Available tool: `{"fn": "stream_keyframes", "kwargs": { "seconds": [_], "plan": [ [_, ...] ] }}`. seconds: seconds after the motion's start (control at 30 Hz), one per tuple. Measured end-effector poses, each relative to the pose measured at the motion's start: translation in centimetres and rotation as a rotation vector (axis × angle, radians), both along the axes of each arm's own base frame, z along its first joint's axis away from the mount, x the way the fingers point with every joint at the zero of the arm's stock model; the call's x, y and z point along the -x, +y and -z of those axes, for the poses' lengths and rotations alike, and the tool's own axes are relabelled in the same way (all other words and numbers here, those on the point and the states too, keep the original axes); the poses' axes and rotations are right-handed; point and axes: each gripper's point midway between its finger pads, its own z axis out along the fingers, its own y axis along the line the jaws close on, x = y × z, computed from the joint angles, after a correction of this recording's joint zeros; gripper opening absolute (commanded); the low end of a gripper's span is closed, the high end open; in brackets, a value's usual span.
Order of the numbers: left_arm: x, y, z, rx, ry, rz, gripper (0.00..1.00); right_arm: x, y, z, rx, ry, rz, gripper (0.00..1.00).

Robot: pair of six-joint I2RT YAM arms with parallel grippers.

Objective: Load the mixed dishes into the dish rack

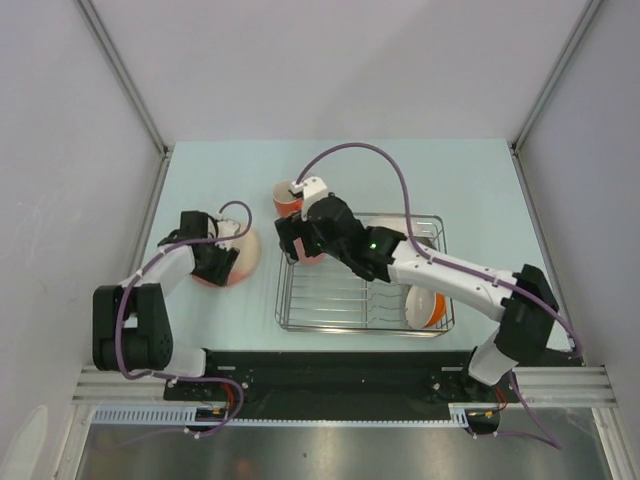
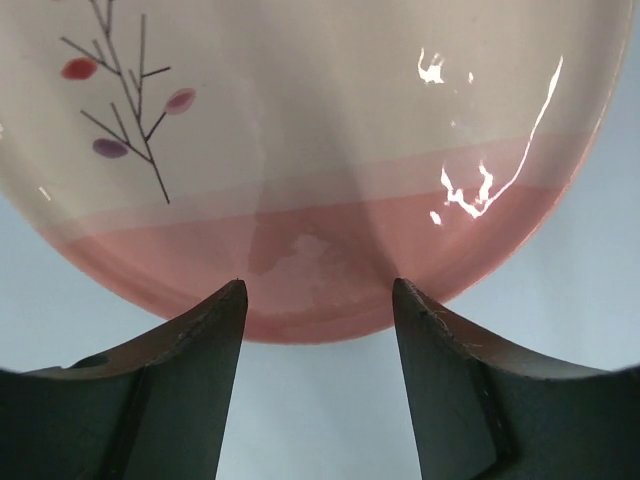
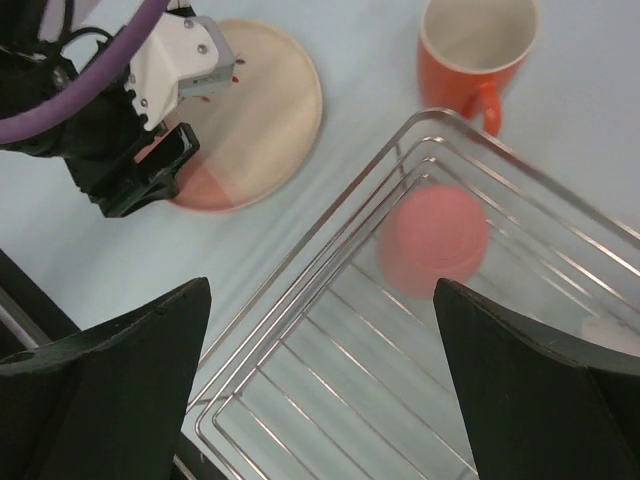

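L gripper [image 2: 318,288] is hovering open at the plate's [image 2: 300,120] pink rim, left of the rack [image 1: 330,300]; next: open wider. R gripper [image 3: 322,290] is hanging wide open over the racked cup [image 3: 432,240].

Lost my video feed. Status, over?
Left end effector open at rim of plate. Right end effector open over rack, pink cup inside. Nothing blocking.

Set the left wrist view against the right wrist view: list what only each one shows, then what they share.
Left wrist only: the twig-and-leaf motif, close up. Right wrist only: the orange mug, the dish rack and a blurred pink cup in it. Both: the cream-pink plate, with the left hand at its pink edge.
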Motion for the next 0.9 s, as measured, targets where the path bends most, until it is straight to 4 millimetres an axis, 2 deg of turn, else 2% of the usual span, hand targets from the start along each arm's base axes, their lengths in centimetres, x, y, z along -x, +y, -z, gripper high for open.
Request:
{"fn": "stream_keyframes", "kwargs": {
  "seconds": [0.13, 0.27, 0.4, 0.5, 0.57, 0.63, 0.77, 0.9],
  "plan": [
    [3.8, -0.5, -0.8, 0.013, 0.094, 0.06, 0.66, 0.5, 3.1, 2.7, 0.049, 0.056, -0.068, 1.0],
    [5.6, -0.7, -3.4, 0.027, 0.081, 0.091, 0.69, 0.6, 5.9, 4.4, 0.078, 0.092, -0.117, 1.0],
    [4.7, 0.0, -7.2, 0.051, -0.016, 0.061, 0.7, 0.8, 7.8, 4.9, 0.074, 0.116, -0.161, 1.0],
    [3.7, 1.9, -9.7, 0.06, -0.099, -0.006, 0.7, 0.5, 8.9, 4.6, 0.036, 0.139, -0.183, 1.0],
    [3.3, 3.8, -10.7, 0.063, -0.138, -0.073, 0.7, 0.0, 9.9, 4.1, -0.021, 0.172, -0.209, 1.0],
    [3.3, 5.6, -10.6, 0.079, -0.137, -0.137, 0.69, -0.9, 10.9, 4.0, -0.069, 0.213, -0.238, 1.0],
    [3.0, 7.8, -8.2, 0.151, -0.06, -0.226, 0.68, -3.7, 13.6, 5.0, -0.092, 0.25, -0.236, 1.0],
    [2.2, 8.4, -5.0, 0.242, 0.032, -0.259, 0.67, -6.2, 16.5, 8.0, -0.034, 0.257, -0.174, 1.0]
  ]
}}
